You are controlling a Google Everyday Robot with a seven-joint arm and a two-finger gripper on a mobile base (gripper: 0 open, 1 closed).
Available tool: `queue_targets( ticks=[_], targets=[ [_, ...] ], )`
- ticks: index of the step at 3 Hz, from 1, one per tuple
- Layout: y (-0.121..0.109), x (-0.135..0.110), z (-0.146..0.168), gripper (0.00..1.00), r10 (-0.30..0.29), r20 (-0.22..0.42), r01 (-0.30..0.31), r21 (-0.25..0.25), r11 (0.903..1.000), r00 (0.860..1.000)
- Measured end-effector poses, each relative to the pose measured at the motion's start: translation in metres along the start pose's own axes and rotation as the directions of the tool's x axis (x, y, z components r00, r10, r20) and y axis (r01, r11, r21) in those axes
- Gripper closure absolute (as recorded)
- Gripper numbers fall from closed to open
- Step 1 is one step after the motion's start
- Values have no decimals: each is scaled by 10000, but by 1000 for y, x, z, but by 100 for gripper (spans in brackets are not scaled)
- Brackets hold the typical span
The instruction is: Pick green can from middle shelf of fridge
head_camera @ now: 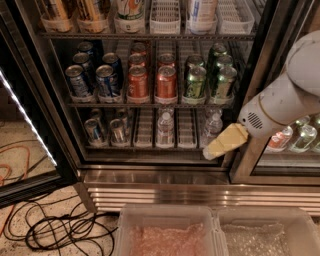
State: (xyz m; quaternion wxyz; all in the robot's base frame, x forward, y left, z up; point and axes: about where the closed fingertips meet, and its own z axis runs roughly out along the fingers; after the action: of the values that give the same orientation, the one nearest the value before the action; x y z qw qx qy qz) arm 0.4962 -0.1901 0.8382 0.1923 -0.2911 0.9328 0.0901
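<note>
The fridge (160, 172) stands open in front of me. Its middle shelf (155, 103) holds blue cans (79, 81) at left, orange-red cans (166, 83) in the centre and green cans at right. The front green can (195, 83) stands in one lane, with another green can (223, 82) in the lane to its right. My gripper (212, 151) with pale yellow fingers points down-left. It hangs in front of the fridge's lower right corner, below and right of the green cans and apart from them. It holds nothing.
The top shelf holds tall bottles in white baskets (164, 15). The bottom shelf holds small cans (94, 131) and water bottles (165, 127). The steel door post (260, 95) stands behind the gripper. Cables (55, 227) lie on the floor. Clear bins (167, 230) sit at the bottom.
</note>
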Motion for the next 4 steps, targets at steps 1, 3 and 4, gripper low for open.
queue_targets(
  ticks=[1,3,4],
  targets=[
    [7,-10,16,0,304,-90,-308,-472,9984,9995],
    [7,-19,30,0,985,388,-972,-352,9946,9944],
    [-6,-45,47,0,1820,1495,-1868,182,9822,9719]
  ],
)
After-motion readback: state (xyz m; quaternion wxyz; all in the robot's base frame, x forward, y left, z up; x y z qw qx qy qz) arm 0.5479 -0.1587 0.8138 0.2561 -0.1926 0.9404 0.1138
